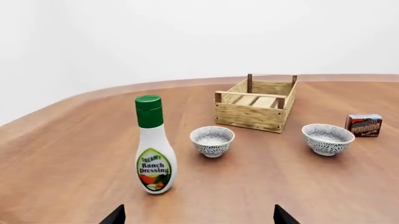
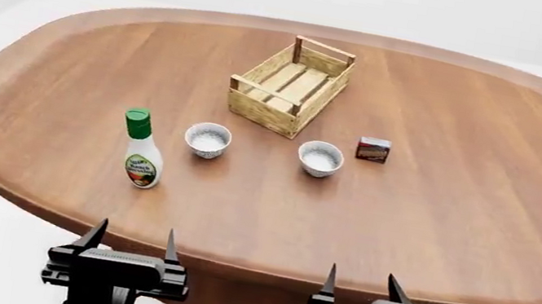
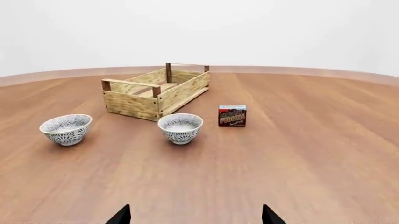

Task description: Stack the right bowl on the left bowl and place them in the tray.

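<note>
Bowls [image 2: 319,158] look light, hard and breakable; grab one by its rim. Both end effectors [image 2: 129,244] [image 2: 360,283] are wide open, holding nothing.

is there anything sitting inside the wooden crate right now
No, the head view shows the tray holding only its bare slatted bottom, while both bowls sit on the table in front of it.

two bowls [image 2: 208,140] [image 2: 319,158], tray [image 2: 258,113], bottle [image 2: 142,150]
</note>
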